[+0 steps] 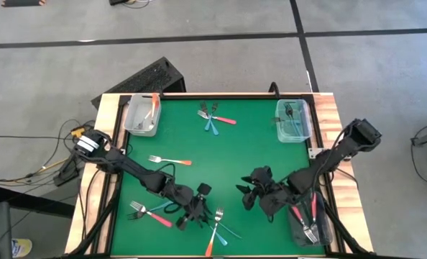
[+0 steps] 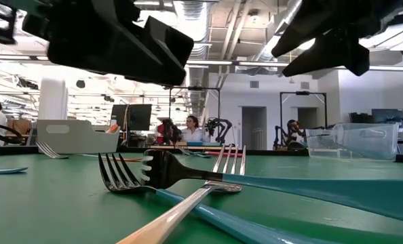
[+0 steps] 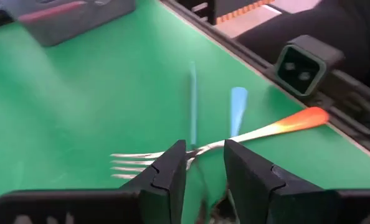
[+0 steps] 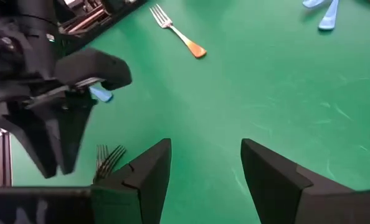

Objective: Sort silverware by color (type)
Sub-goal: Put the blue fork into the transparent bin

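Observation:
An orange-handled fork lies on the green table near its front edge, crossed over one light blue fork and under another; the pile also shows in the high view. My left gripper is closing just above the pile, one finger on each side of the orange fork's neck. I cannot tell whether they touch it. My right gripper hangs open and empty to the right of the pile, above bare table. A pink fork and a blue fork lie at the near left, and an orange fork left of centre.
A clear bin at the far left holds orange forks, and a clear bin at the far right holds blue ones. A dark bin at the near right holds pink ones. Several mixed forks lie at the far middle.

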